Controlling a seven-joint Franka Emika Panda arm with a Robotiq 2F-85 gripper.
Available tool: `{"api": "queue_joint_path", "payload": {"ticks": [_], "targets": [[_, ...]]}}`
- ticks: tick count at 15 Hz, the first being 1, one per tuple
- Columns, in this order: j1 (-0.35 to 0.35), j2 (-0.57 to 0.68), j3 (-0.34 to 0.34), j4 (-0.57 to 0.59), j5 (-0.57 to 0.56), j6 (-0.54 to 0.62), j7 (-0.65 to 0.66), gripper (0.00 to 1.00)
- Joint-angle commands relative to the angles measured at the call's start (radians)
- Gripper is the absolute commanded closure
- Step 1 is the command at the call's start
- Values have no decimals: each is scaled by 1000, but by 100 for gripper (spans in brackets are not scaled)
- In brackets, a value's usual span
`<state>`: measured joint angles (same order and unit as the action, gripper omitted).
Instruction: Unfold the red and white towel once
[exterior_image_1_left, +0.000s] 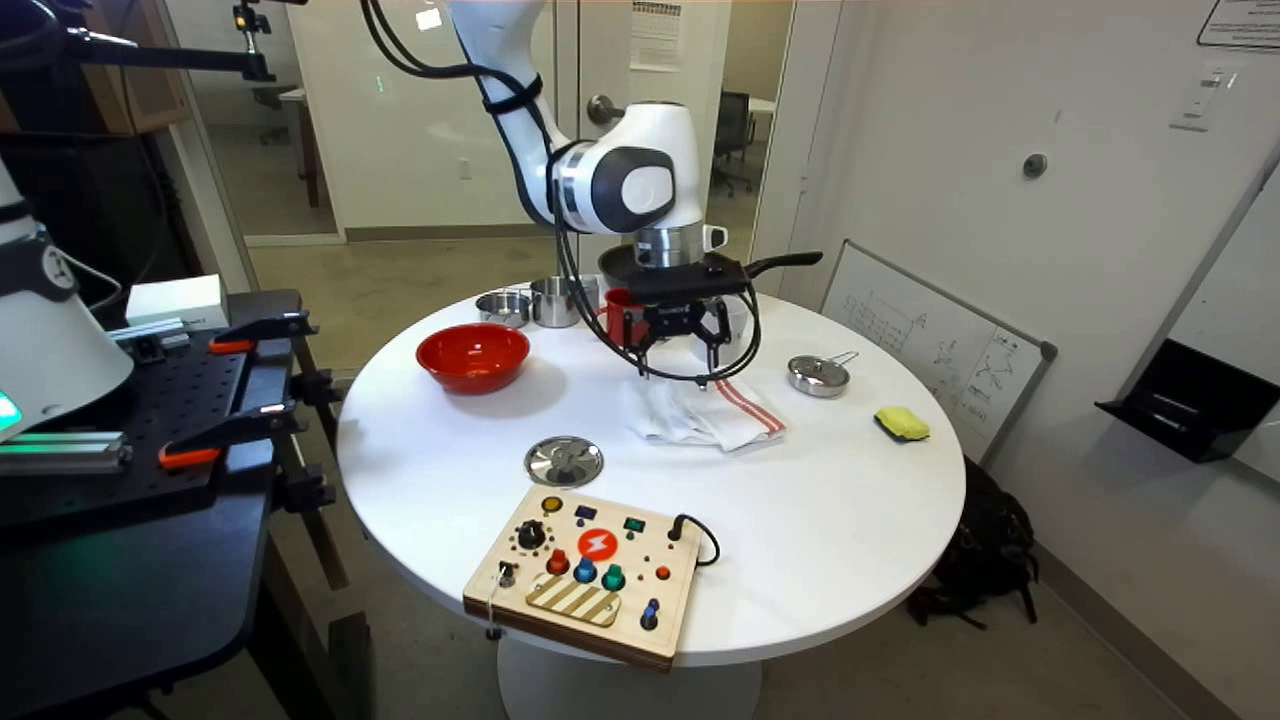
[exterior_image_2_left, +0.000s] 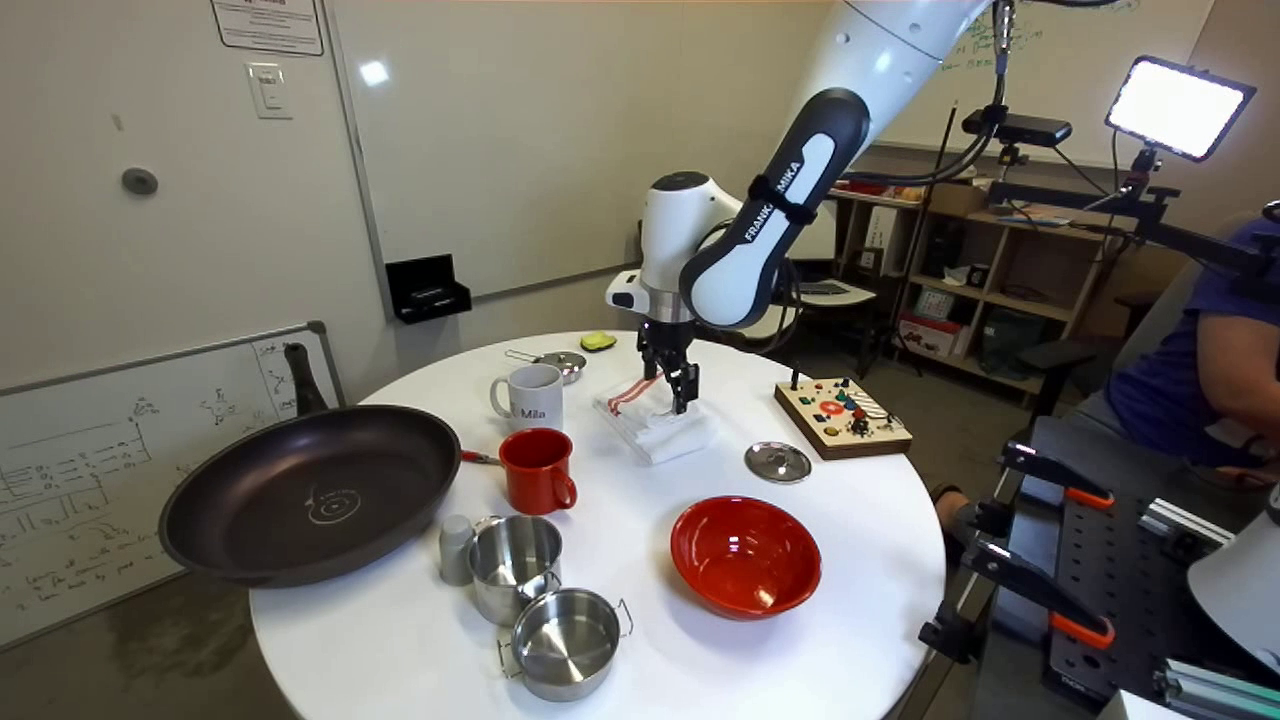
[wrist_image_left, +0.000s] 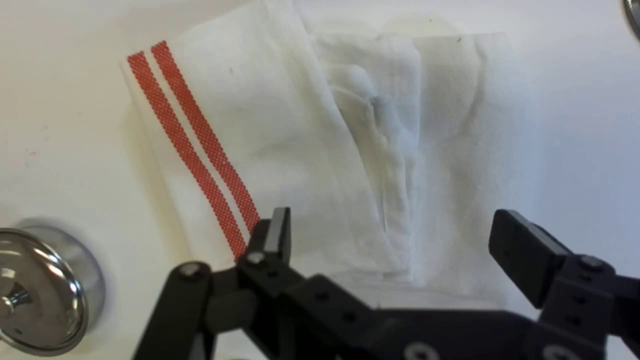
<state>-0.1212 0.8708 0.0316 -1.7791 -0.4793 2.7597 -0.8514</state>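
Observation:
The red and white towel (exterior_image_1_left: 690, 418) lies folded on the white round table, mostly white with two red stripes near one edge. It also shows in an exterior view (exterior_image_2_left: 655, 430) and fills the middle of the wrist view (wrist_image_left: 295, 145), where a folded flap with the stripes lies over wrinkled layers. My gripper (exterior_image_1_left: 675, 379) points down over the towel. In the wrist view the gripper (wrist_image_left: 391, 214) is open, its fingers wide apart with nothing between them but the cloth beneath. The fingertips (exterior_image_2_left: 667, 393) look close above the towel; they do not touch it.
A red bowl (exterior_image_2_left: 745, 560), red mug (exterior_image_2_left: 537, 470), white mug (exterior_image_2_left: 533, 397), steel pots (exterior_image_2_left: 566, 645) and a large pan (exterior_image_2_left: 310, 490) stand around. A lid (exterior_image_1_left: 564, 461), lidded small pot (exterior_image_1_left: 818, 376), sponge (exterior_image_1_left: 902, 423) and wooden button box (exterior_image_1_left: 585, 575) also lie on the table (exterior_image_1_left: 420, 500).

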Motion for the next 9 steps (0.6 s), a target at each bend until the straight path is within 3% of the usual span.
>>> {"api": "queue_joint_path", "payload": {"ticks": [1,9], "targets": [[-17,30,34,38,34,-12,-78,0],[-8,71,32,71,53,-30,-135,0]]}}
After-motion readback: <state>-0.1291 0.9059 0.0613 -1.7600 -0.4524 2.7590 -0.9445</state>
